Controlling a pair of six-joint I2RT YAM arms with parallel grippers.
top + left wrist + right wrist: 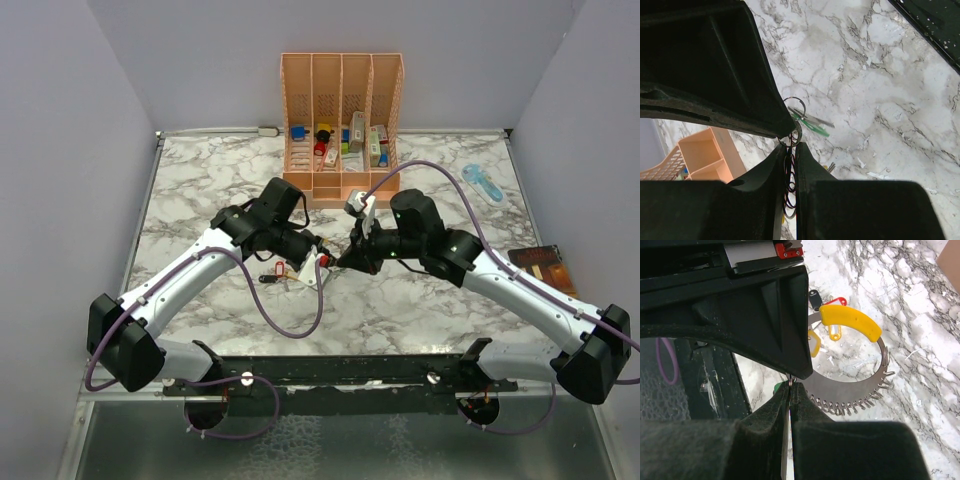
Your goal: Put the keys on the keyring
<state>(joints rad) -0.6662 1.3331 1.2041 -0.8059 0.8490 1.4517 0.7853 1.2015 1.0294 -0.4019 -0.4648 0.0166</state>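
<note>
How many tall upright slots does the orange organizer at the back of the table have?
4, side by side, left to right, in the orange organizer at the far edge of the table. None looks hidden.

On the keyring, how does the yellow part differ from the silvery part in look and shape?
The yellow part is thick and smooth-edged; the silvery part is a thin flat band. The silvery part has a row of small prongs on its outer edge; the yellow part has none. Both curve along one loop.
</note>
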